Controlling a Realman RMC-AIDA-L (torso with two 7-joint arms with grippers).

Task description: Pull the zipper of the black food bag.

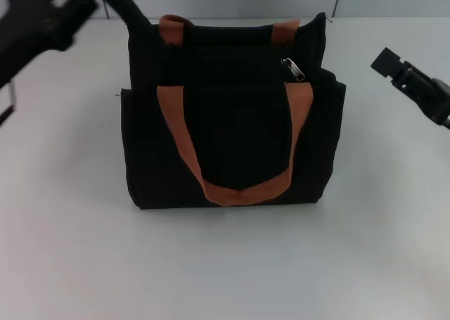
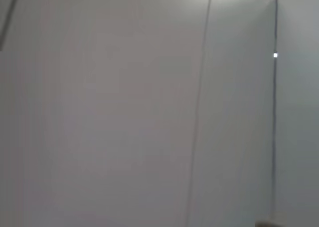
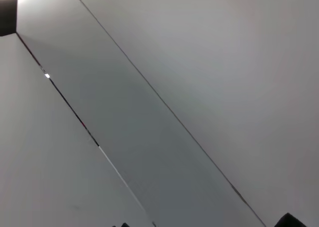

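Both tools well clear of black food bag (image 1: 228, 116); left tool (image 1: 42, 17), right tool (image 1: 404, 74), finger state unclear. Zipper (image 1: 292, 69) tiny, beside strap: risk grabbing strap instead.

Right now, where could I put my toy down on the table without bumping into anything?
The white table is bare in front of the black food bag, and on both sides of it. It is crowded at the back corners: the left gripper hangs over one, the right gripper over the other.

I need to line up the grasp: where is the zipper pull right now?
In the head view the zipper lies on top of the black food bag, toward the robot's right, just above the right brown strap.
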